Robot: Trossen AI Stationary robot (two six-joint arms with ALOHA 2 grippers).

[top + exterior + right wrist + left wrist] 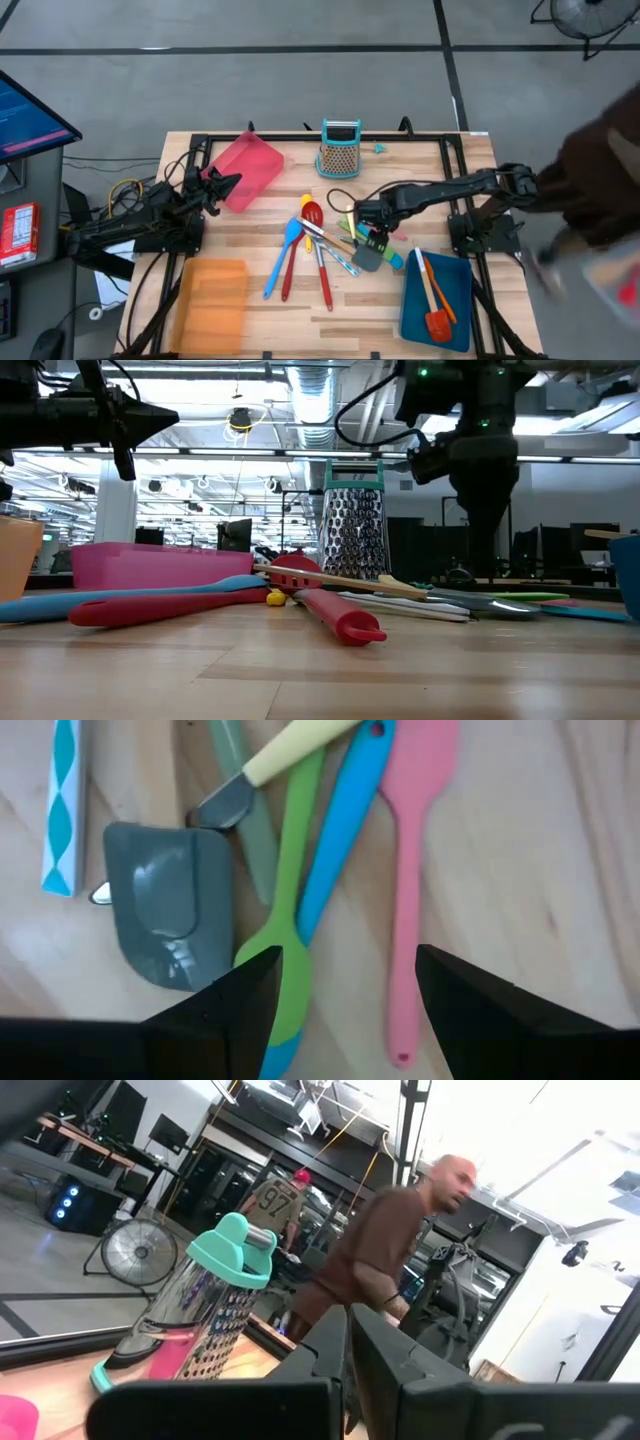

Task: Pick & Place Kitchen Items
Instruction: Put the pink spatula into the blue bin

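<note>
Several slim utensils lie in a loose pile [322, 243] at the table's middle: a blue spoon [284, 252], a red spoon [312, 213], a grey spatula [366, 258] and silvery cutlery. My right gripper [371, 236] hangs open over the pile's right side. In the right wrist view its fingers [235, 995] stand on either side of a green spoon [290, 920], a blue handle [345, 830] and a pink spatula [415, 840], with the grey spatula [165, 915] beside them. My left gripper [228, 184] is shut and empty above the red tray [247, 166].
A teal box grater [340, 148] stands at the far middle. An orange tray [212, 305] lies near left. A blue tray [440, 315] near right holds an orange spatula [437, 322] and another utensil. A person [600, 190] stands by the table's right edge.
</note>
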